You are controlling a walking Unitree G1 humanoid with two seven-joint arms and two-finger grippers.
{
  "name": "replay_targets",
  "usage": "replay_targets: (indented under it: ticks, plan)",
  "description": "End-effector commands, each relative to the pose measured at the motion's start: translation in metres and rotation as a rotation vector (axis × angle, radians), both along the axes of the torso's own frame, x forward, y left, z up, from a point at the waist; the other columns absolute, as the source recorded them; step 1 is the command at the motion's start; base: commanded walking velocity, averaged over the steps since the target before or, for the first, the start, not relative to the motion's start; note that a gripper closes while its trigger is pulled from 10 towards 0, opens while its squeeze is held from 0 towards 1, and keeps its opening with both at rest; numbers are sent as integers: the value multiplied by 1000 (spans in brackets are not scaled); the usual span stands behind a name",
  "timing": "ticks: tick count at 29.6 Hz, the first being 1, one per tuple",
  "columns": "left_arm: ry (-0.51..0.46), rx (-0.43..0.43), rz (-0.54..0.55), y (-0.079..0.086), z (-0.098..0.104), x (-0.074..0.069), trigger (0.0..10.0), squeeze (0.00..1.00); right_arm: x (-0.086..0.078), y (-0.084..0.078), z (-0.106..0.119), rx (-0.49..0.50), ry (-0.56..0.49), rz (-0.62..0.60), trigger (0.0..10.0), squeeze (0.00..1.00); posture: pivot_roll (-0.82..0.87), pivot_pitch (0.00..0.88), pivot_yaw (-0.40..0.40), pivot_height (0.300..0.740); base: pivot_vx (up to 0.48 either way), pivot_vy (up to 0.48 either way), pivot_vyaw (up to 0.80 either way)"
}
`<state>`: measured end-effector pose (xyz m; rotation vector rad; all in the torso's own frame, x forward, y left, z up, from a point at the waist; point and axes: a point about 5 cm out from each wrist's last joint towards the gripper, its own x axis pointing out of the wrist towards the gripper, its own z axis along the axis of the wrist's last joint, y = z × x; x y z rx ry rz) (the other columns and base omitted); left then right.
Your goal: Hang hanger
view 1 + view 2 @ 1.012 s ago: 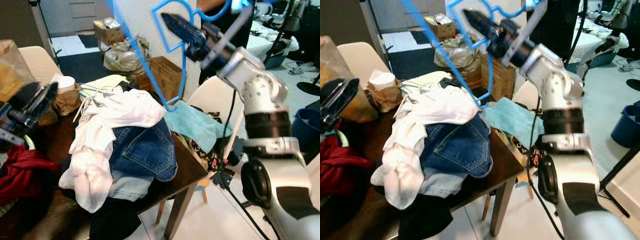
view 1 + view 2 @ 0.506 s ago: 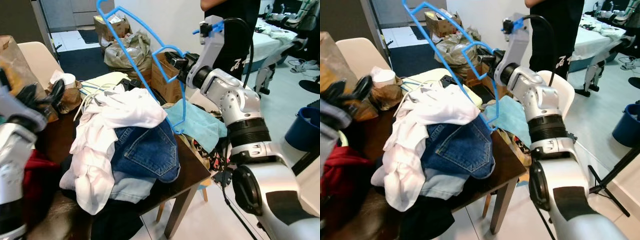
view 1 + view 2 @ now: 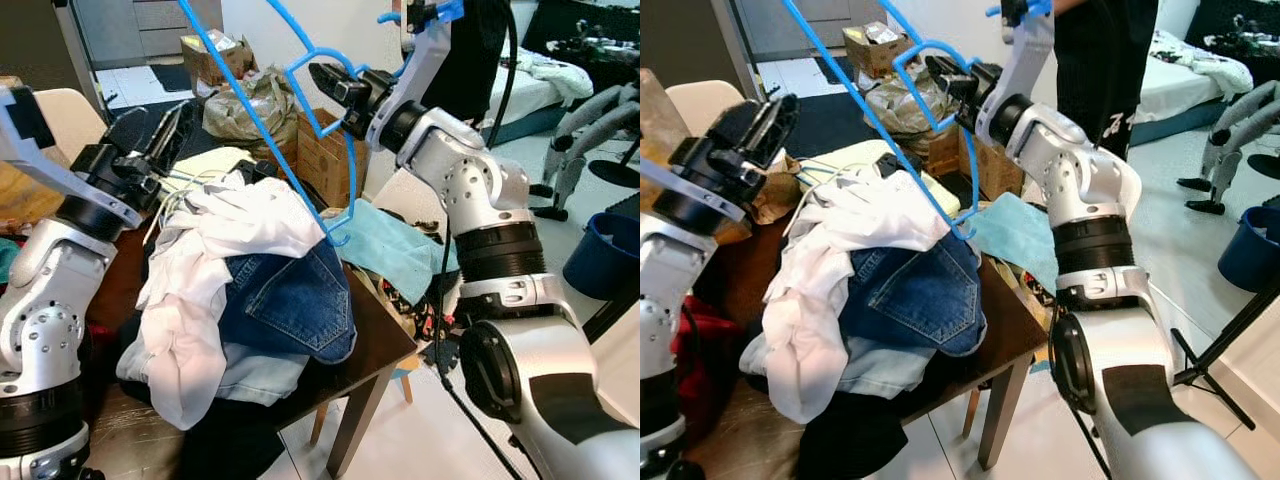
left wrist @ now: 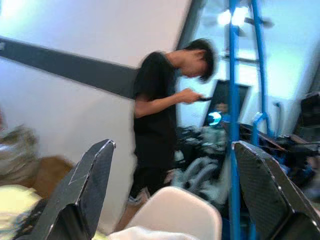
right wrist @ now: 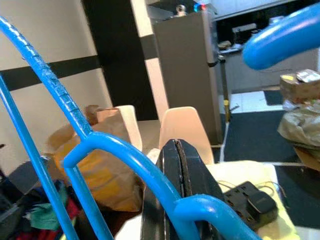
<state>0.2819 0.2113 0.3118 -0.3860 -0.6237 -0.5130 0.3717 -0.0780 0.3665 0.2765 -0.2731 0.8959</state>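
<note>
The task looks barely begun: at upper centre the right gripper (image 3: 322, 78) holds the thin blue plastic hanger (image 3: 262, 118) aloft, jaws pinched shut on its loop, with no rail visible. At upper left the left gripper (image 3: 160, 128) moves wide open above the crumpled white shirt (image 3: 230, 225) and denim jeans (image 3: 285, 300), possibly reaching over.

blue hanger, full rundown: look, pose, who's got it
The blue hanger is a thin frame, plastic by its look, with ribbed shoulder bars and a notched inner loop. The right gripper holds it aloft above the table, fingers shut on the loop near the neck. It is tilted: one long arm runs down to a corner tip right at the white garment on the clothes pile; contact cannot be told. The left gripper is open, apart from it.
</note>
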Motion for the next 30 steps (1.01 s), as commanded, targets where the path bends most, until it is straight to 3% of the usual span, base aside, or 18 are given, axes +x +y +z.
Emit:
replay_targets:
  ticks: [1, 5, 10, 13, 15, 17, 18, 19, 22, 23, 24, 25, 26, 27, 30]
  plan:
    - [-62, 17, -109, -11, 4, -10, 10000, 0, -25, 18, 16, -43, -126, 175, 3804, 0, -25, 0, -26, 736, 0, 0, 0]
    - [-109, 51, -212, -20, 8, -18, 10000, 0, -34, 27, 14, -88, -145, 236, 3686, 0, -24, 3, -27, 736, 0, 0, 0]
    - [-120, 77, -244, -23, 10, -22, 10000, 0, -36, 29, 11, -106, -146, 253, 2941, 0, -23, 0, -27, 736, 0, 0, 0]
    - [-122, 86, -254, -24, 9, -22, 10000, 0, -36, 29, 9, -118, -145, 255, 3020, 0, -24, 0, -28, 736, 0, 0, 0]
    - [-124, 161, -319, -31, 5, -29, 10000, 0, -31, 20, 8, -126, -127, 203, 2863, 0, -29, 0, -25, 736, 0, 0, 0]
    - [-123, 181, -331, -31, 4, -31, 10000, 0, -30, 16, 8, -126, -124, 188, 2863, 0, -31, 0, -22, 736, 0, 0, 0]
    - [-121, 199, -327, -29, 4, -32, 10000, 0, -24, 9, 10, -120, -110, 142, 1608, 0, -34, 7, -23, 736, 0, 0, 0]
    - [-118, 227, -329, -25, 3, -35, 10000, 0, -15, -5, 14, -105, -82, 54, 1255, 0, -34, 7, -23, 736, 0, 0, 0]
    - [-117, 234, -331, -24, 3, -35, 10000, 0, -13, -8, 14, -101, -75, 35, 1255, 0, -34, 7, -23, 736, 0, 0, 0]
    - [-117, 271, -344, -23, 3, -39, 10000, 0, -7, -17, 16, -92, -61, -20, 3882, 0, -34, 14, -24, 736, 0, 0, 0]
    - [-117, 271, -344, -23, 3, -39, 10000, 0, -7, -17, 16, -92, -61, -20, 3882, 0, -34, 14, -24, 736, 0, 0, 0]
    - [-115, 313, -360, -23, 2, -44, 10000, 0, -2, -27, 19, -80, -48, -72, 4549, 0, -34, 14, -24, 736, 0, 0, 0]
    - [-113, 348, -365, -23, 2, -47, 10000, 0, 2, -37, 22, -64, -35, -123, 3843, 0, -32, 19, -25, 736, 0, 0, 0]
    - [-113, 370, -369, -23, 2, -50, 10000, 0, 5, -44, 25, -56, -30, -154, 4078, 0, -30, 20, -27, 736, 0, 0, 0]
    - [-115, 381, -358, -25, 3, -50, 10000, 0, 5, -47, 27, -60, -32, -158, 4235, 0, -29, 19, -28, 736, 0, 0, 0]
